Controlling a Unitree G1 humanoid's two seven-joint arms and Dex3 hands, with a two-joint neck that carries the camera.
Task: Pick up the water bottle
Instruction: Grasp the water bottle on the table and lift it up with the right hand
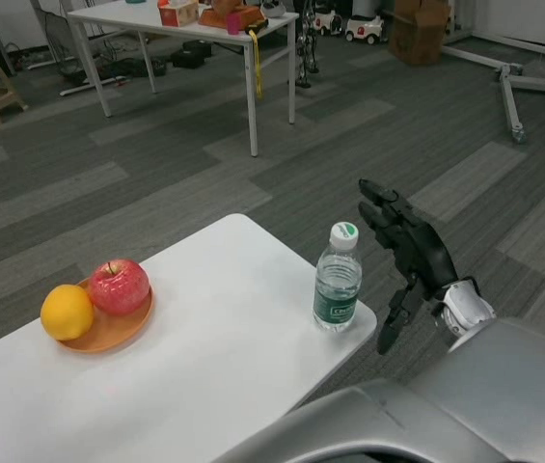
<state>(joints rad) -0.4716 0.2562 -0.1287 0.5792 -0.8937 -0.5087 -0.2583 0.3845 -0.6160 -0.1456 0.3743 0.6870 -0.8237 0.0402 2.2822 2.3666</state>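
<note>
Right hand (409, 258), released and empty, hovers beside the water bottle (337, 278) during approach; next, close around it.

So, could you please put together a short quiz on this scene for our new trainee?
1. True or false: the right hand is already holding the water bottle.
2. Which fruits lie on the orange plate? A) an apple and an orange B) two bananas C) a pear and grapes
3. Fill in: the bottle stands upright near the table's ____ corner, as the picture shows it.

Key
1. False: the hand is beside the bottle with fingers spread, apart from it.
2. A: the apple and the orange.
3. Right.
</note>
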